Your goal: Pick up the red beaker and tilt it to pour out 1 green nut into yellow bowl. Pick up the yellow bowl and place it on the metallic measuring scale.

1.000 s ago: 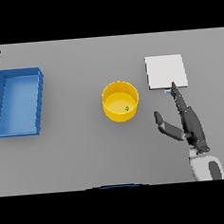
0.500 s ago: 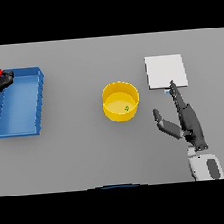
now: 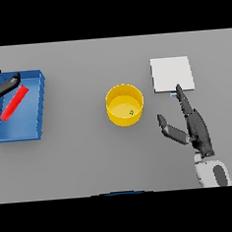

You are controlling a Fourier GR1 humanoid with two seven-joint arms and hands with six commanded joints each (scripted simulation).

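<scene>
- Starting nearest the robot, the right hand (image 3: 197, 130) is seen on the worktop (image 3: 81, 155), fingers straight and thumb spread wide, holding nothing; its fingertips reach the near edge of the metallic measuring scale (image 3: 171, 73).
- Between the thumb and the bowl a gap is visible, so the yellow bowl (image 3: 124, 105) is not yet grasped; it stands upright just left of the hand.
- One green nut (image 3: 131, 112) is seen inside the bowl, so the pour is judged done and the bowl pick-up is the step in hand.
- For the next move, the hand is expected to be shifted left and closed on the bowl's rim before it is lifted onto the scale.
- Farther off at the left, the red beaker (image 3: 13, 103) lies tilted in the blue tray (image 3: 37, 119).
- At the left edge, the left hand (image 3: 1, 85) is seen at the beaker's upper end; whether it is gripped cannot be told.
</scene>
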